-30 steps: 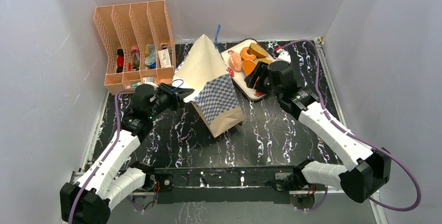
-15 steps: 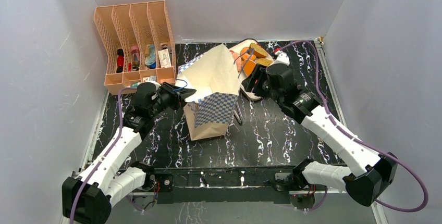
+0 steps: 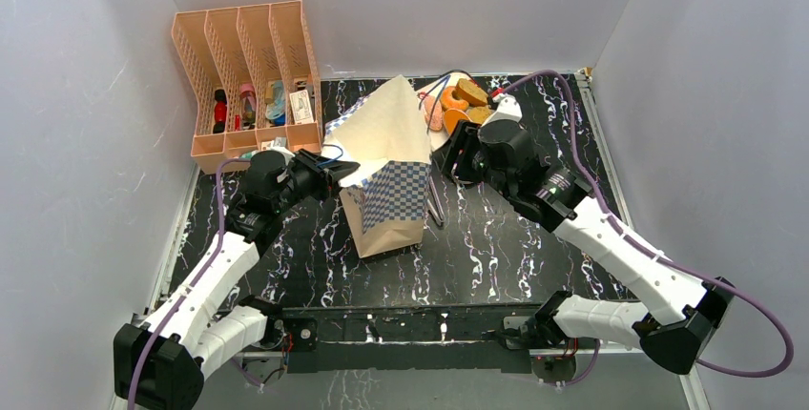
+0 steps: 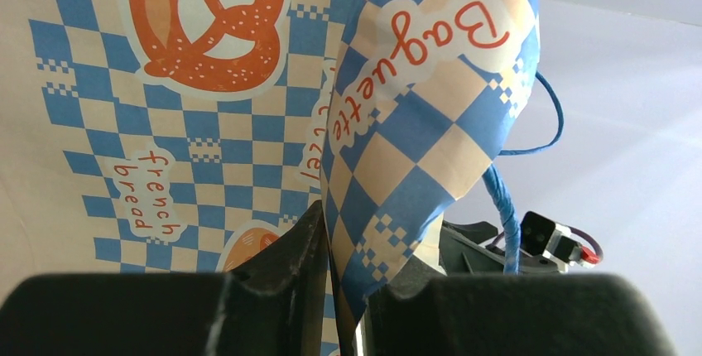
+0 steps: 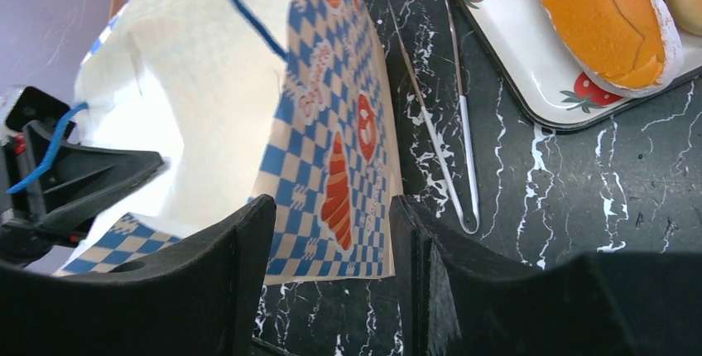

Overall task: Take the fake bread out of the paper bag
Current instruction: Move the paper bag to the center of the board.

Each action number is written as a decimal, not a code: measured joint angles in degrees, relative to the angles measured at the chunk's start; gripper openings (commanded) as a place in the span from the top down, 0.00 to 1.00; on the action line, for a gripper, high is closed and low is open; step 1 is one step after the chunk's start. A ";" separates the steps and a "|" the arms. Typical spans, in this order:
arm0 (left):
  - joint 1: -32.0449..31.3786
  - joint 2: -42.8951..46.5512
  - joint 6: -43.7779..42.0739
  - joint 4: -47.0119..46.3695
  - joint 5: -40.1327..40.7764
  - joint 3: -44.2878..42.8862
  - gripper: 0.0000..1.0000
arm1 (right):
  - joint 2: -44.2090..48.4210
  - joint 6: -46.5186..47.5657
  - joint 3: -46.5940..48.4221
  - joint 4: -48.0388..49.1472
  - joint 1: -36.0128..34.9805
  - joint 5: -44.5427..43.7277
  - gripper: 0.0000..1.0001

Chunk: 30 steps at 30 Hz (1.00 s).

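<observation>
Black marbled table (image 3: 496, 248): peach rack (image 3: 246, 76) at its far-left corner, bag (image 3: 391, 181) resting its base mid-table, thin metal tongs (image 3: 436, 208) just right of it, strawberry-print tray (image 5: 517, 50) beyond them

Bag (image 3: 386, 167): cream, blue-and-white check, orange pretzel prints. Cord (image 4: 507, 223): blue. Loaf (image 5: 604, 16): orange. Tray (image 5: 530, 66): white, red strawberries. Rack (image 3: 243, 76): peach. Table (image 3: 496, 238): black, white marbling.
</observation>
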<state>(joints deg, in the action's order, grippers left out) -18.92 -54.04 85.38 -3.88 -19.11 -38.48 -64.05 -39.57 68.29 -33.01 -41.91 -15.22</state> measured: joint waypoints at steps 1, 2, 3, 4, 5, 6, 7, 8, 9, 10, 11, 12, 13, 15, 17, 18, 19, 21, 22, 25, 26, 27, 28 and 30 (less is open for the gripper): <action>0.00 0.00 -0.04 -0.07 -0.07 0.02 0.83 | 0.04 -0.02 0.37 -0.11 -0.28 -0.20 0.49; 0.00 0.00 -0.09 -0.15 -0.17 0.02 0.83 | 0.04 0.00 0.90 -0.24 -0.59 -0.39 0.49; 0.00 -0.02 -0.11 -0.24 -0.24 0.02 0.83 | 0.04 0.00 1.42 -0.31 -0.90 -0.61 0.49; 0.00 -0.02 -0.11 -0.33 -0.31 0.04 0.83 | 0.04 0.00 1.86 -0.37 -1.14 -0.85 0.49; 0.00 -0.04 -0.13 -0.39 -0.39 0.07 0.83 | 0.04 0.00 2.34 -0.44 -1.33 -1.07 0.49; 0.02 -0.04 -0.13 -0.39 -0.46 0.11 0.83 | 0.04 0.00 2.69 -0.50 -1.55 -1.27 0.49; 0.02 -0.04 -0.13 -0.39 -0.48 0.13 0.83 | 0.04 0.00 3.10 -0.72 -1.77 -1.44 0.49; 0.02 -0.04 -0.15 -0.39 -0.52 0.13 0.82 | 0.04 0.00 3.52 -0.98 -2.01 -1.57 0.48; 0.02 -0.04 -0.13 -0.39 -0.59 0.15 0.82 | 0.04 0.00 3.85 -1.22 -2.19 -1.64 0.49; 0.04 -0.04 -0.13 -0.42 -0.66 0.17 0.82 | 0.02 0.00 4.15 -1.46 -2.34 -1.70 0.48; 0.04 -0.04 -0.13 -0.48 -0.68 0.26 0.82 | -0.07 0.02 4.39 -1.60 -2.49 -1.81 0.48; 0.04 -0.04 -0.13 -0.55 -0.72 0.39 0.82 | -0.15 0.04 4.48 -1.55 -2.64 -1.84 0.48; 0.04 -0.04 -0.13 -0.70 -0.81 0.63 0.82 | -0.35 0.04 4.59 -1.57 -2.73 -1.84 0.48; 0.04 -0.04 -0.13 -0.76 -0.87 1.11 0.82 | -0.98 0.11 4.70 -1.49 -2.84 -1.86 0.48; 0.04 -0.04 -0.15 -0.76 -0.94 1.36 0.81 | -2.08 0.28 4.70 -1.51 -2.99 -1.86 0.48; 0.07 -0.02 -0.13 -0.79 -0.98 1.46 0.81 | -2.75 0.37 4.70 -1.46 -2.99 -1.86 0.48; 0.07 -0.02 -0.15 -0.79 -1.07 1.53 0.81 | -3.45 0.48 4.70 -1.44 -2.99 -1.86 0.48; 0.07 -0.02 -0.26 -0.79 -1.20 1.55 0.81 | -4.68 0.68 4.70 -1.31 -2.99 -1.86 0.48; 0.09 -0.02 -0.33 -0.79 -1.29 1.55 0.81 | -5.27 0.79 4.70 -1.09 -2.99 -1.86 0.48; 0.35 0.00 -0.55 -0.79 -1.66 1.55 0.79 | -7.15 1.38 4.70 0.07 -2.99 -2.03 0.49; 0.48 0.00 -0.66 -0.79 -1.84 1.55 0.78 | -7.89 1.64 4.79 0.35 -2.99 -2.08 0.49; 0.59 0.00 -0.81 -0.79 -2.01 1.55 0.77 | -8.57 1.84 4.96 0.42 -2.99 -2.14 0.51; 0.72 0.00 -0.90 -0.79 -2.23 1.55 0.74 | -9.53 2.03 5.31 0.55 -2.99 -2.25 0.52; 1.03 0.00 -1.25 -0.79 -2.91 1.55 0.69 | -11.19 2.43 6.05 0.70 -2.99 -2.45 0.57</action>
<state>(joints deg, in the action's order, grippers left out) -17.89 -54.04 84.14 -4.67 -22.02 -36.93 -75.24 -37.15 74.35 -32.32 -44.91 -17.67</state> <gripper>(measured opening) 0.247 0.485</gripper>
